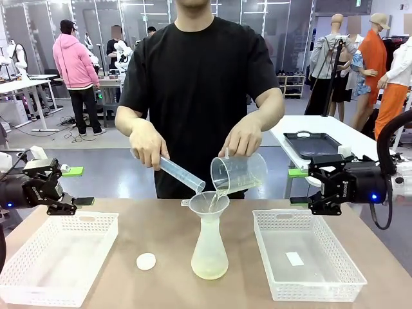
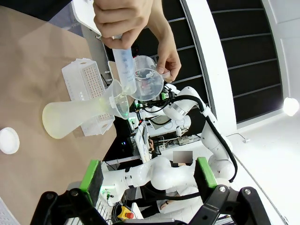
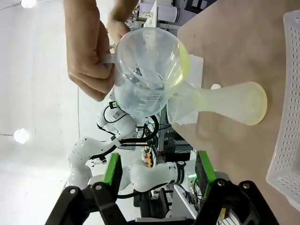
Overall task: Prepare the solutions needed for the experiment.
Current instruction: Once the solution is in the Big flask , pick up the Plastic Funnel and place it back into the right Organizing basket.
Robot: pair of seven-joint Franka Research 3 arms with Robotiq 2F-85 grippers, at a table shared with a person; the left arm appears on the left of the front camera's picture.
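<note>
A person at the far side tilts a graduated cylinder point(image 1: 177, 172) and a clear beaker point(image 1: 237, 174) over a funnel point(image 1: 209, 205) that sits in a translucent conical flask point(image 1: 209, 248) at the table's middle. The pale yellow solutions pool in the flask's base point(image 1: 209, 267) and tint the beaker's lower side point(image 3: 180, 70). My left gripper point(image 1: 77, 187) hovers open and empty at the left, above the basket's far edge. My right gripper point(image 1: 297, 187) hovers open and empty at the right. Both wrist views look across at the flask point(image 2: 70, 119) point(image 3: 234, 101), between open fingers point(image 2: 91, 176) point(image 3: 205, 171).
A white basket point(image 1: 38, 270) lies at the left front. Another white basket point(image 1: 322, 293) lies at the right front with a small white label inside. A small white round cap point(image 1: 146, 261) rests on the table beside the flask. A black tray point(image 1: 312, 143) sits on a table behind.
</note>
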